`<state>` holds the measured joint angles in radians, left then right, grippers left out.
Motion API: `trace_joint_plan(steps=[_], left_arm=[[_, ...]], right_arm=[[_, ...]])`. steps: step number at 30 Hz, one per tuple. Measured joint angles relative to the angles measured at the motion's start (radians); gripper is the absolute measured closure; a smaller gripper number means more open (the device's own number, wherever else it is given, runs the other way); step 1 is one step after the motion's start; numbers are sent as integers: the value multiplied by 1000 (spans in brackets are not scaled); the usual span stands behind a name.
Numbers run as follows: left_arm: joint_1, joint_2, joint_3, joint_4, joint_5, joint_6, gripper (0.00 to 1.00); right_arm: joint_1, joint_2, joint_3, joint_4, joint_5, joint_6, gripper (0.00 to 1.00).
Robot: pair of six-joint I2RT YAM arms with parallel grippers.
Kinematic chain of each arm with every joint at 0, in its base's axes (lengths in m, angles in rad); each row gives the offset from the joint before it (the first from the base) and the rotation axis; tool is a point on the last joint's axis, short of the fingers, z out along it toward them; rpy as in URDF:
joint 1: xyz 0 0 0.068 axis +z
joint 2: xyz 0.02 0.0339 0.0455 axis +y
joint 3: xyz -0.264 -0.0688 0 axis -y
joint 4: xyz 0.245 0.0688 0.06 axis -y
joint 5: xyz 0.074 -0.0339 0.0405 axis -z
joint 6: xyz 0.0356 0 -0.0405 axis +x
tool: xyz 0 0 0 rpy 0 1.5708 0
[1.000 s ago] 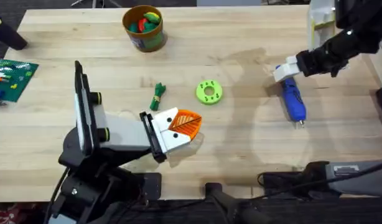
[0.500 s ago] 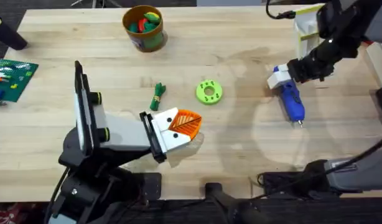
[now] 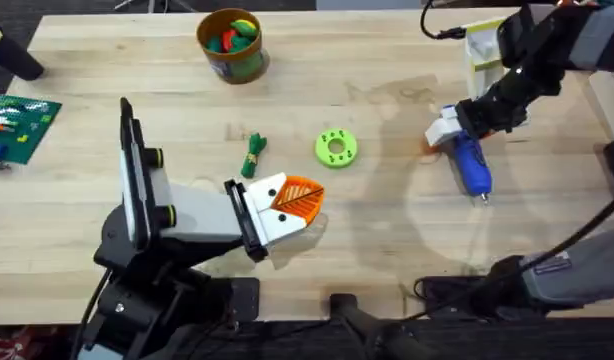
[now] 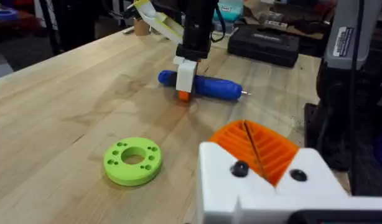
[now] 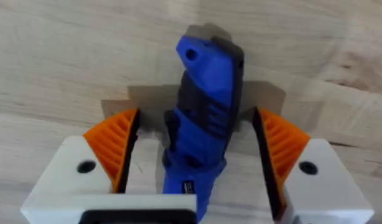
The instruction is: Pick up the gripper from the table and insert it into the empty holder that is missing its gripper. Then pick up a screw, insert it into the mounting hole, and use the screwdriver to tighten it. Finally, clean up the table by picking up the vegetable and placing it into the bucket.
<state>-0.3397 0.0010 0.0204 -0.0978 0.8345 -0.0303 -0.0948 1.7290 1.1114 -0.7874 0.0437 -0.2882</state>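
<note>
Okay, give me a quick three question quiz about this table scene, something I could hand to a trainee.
1. True or false: the right end effector has its orange pads open on either side of the screwdriver.
2. Which lies nearer the vegetable: the lime-green disc or the bucket?
3. Multiple choice: the screwdriver is A) standing upright, B) lying flat on the table, C) inside the bucket.

Key:
1. True; a gap shows between each pad and the blue body.
2. The lime-green disc.
3. B.
</note>
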Motion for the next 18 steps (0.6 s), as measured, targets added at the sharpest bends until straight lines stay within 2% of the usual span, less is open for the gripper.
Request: trace_joint_plan(steps=[4,8,14,18], left_arm=[[0,0,0,0,0,0,988],[0,0,0,0,0,0,988],[0,0,0,0,0,0,988],[0,0,0,0,0,0,988]], right_arm=[[0,0,0,2,-1,0,13],[0,0,0,14,1,4,90],[0,0,0,30,-1,8,309],[0,0,0,34,1,7,588]])
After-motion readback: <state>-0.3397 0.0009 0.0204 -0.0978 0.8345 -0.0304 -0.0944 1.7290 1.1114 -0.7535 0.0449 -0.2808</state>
